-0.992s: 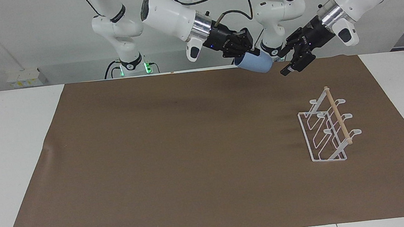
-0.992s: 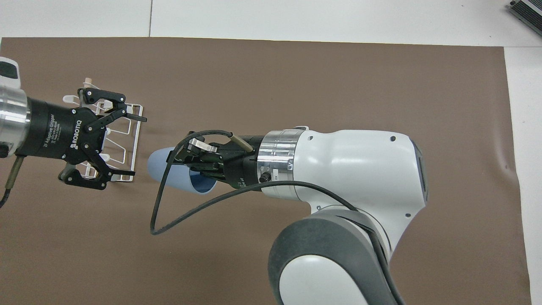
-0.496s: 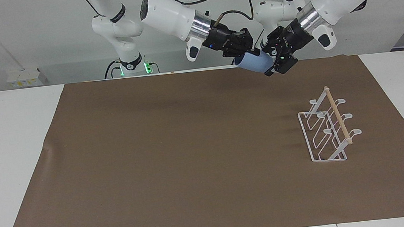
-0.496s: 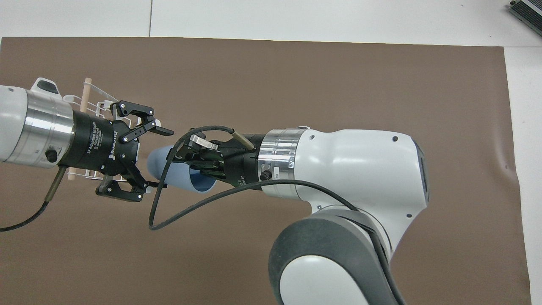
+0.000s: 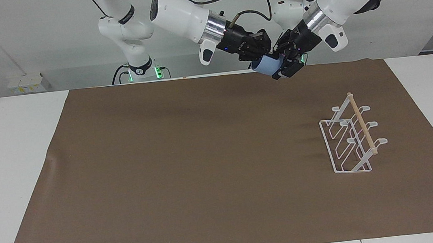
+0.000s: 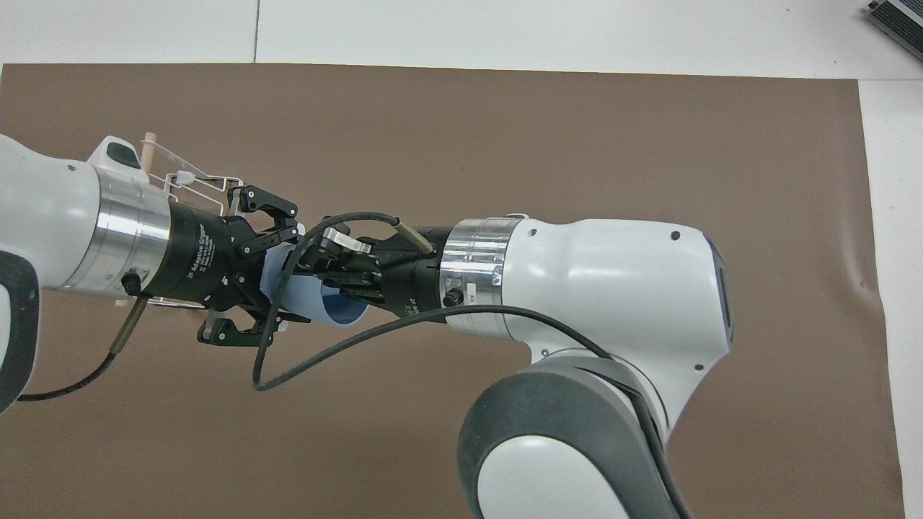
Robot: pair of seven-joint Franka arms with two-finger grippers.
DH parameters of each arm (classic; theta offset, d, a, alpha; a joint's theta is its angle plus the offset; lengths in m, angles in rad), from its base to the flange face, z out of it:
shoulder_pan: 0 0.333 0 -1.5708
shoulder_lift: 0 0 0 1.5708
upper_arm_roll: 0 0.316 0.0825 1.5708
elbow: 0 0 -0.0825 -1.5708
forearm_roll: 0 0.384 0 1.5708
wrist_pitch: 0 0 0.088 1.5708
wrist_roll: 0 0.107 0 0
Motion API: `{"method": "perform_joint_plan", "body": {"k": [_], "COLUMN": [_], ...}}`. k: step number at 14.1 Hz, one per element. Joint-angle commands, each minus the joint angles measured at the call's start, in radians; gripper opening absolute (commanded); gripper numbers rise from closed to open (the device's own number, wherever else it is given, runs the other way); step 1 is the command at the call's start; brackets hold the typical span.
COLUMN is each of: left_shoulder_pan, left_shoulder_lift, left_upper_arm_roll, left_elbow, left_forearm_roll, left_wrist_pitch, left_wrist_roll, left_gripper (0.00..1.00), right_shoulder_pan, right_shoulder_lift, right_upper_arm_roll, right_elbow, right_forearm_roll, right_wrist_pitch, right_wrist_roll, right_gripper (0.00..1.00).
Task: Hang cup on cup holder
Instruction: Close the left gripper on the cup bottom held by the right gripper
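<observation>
Blue cup (image 5: 267,66) pinched by right gripper (image 5: 263,53); left gripper (image 6: 270,277) spread around it, apparently untouching.

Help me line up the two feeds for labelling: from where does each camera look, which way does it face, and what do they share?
Facing view: high across the table, facing the robots; both arms show in part, bases at top, cup holder on the brown mat.
Overhead view: high above the robots' end, looking forward and steeply down; left forearm enters from the left, right from below.
Shared: the cup in mid-air, gripped at its rim by the right gripper, with the left gripper open around its base.
</observation>
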Motion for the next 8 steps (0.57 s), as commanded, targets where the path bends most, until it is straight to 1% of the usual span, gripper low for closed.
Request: {"method": "perform_joint_plan", "body": {"k": [1,4,5,6,8], "left_shoulder_pan": [-0.011,-0.011,-0.011,-0.011,-0.007], "left_shoulder_lift": [-0.03,-0.03,-0.03,-0.027,-0.02], "left_upper_arm_roll": [0.005,0.003,0.003,0.003,0.003], "left_elbow": [-0.034,-0.037,-0.036,-0.03,-0.023], "left_forearm_roll": [0.02,0.041,0.063,0.078,0.08], "left_wrist_pitch": [0.013,0.017,0.019,0.02,0.025], "left_wrist_roll": [0.06,0.055,0.06,0.062,0.057], "left_gripper": [0.0,0.0,0.0,0.0,0.0], "right_shoulder_pan": [0.0,0.0,-0.003,-0.006,-0.013], "right_shoulder_lift": [0.013,0.013,0.013,0.013,0.015], "right_upper_arm_roll": [0.006,0.006,0.002,0.002,0.002], "right_elbow": [0.022,0.022,0.022,0.018,0.002], "right_forearm_roll": [-0.017,-0.017,-0.023,-0.043,-0.102], "right_wrist_pitch": [0.011,0.01,0.005,0.002,-0.003], "right_wrist_roll": [0.023,0.023,0.014,0.01,0.002], "right_gripper": [0.0,0.0,0.04,0.24,0.38]}}
